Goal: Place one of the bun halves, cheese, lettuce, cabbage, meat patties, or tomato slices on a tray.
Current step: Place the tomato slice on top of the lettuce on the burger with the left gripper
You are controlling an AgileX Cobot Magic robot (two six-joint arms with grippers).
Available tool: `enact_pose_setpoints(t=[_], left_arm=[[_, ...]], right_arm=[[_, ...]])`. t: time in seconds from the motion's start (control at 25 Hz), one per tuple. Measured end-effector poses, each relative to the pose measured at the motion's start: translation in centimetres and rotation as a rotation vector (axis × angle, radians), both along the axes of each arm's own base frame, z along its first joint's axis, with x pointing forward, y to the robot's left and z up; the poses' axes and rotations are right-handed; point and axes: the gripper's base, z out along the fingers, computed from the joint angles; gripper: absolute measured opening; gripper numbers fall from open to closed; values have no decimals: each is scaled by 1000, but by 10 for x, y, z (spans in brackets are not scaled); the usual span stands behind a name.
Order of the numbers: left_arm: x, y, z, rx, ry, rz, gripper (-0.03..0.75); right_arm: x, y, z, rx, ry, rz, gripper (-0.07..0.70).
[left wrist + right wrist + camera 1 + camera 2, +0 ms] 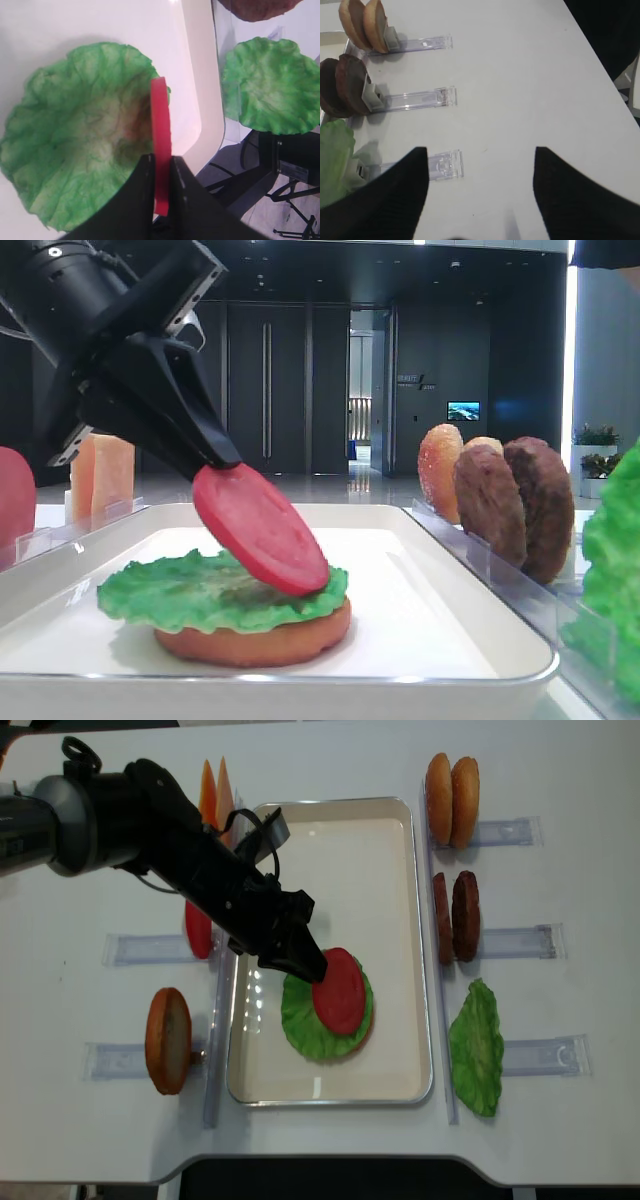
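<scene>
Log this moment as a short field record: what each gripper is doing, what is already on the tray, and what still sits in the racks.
left gripper: shut on the round red tomato slice, held tilted, lower edge on or just above the lettuce
right gripper: open, above bare white table, holding nothing
white rectangular tray: orange-brown bun half with ruffled green lettuce leaf on top
right racks: two bun halves, two dark brown meat patties, one lettuce leaf
left racks: pale orange cheese slabs, another tomato slice, one bun half

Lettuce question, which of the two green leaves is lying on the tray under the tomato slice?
The lettuce resting on the bun half inside the tray; the other lettuce leaf sits outside, right.
</scene>
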Motion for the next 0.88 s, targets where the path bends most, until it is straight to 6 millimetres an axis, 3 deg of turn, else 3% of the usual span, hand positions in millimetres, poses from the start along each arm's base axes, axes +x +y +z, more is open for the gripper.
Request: enact_pose_setpoints(t=[0.24,0.68,0.88], left_arm=[[0,1,-1,17,12,9,83],[-2,5,-3,76,34,16,384],[-1,8,15,111,4,22,451]], right_arm=[[0,0,0,0,0,0,434],[0,0,0,0,0,0,434],[0,0,0,0,0,0,434]])
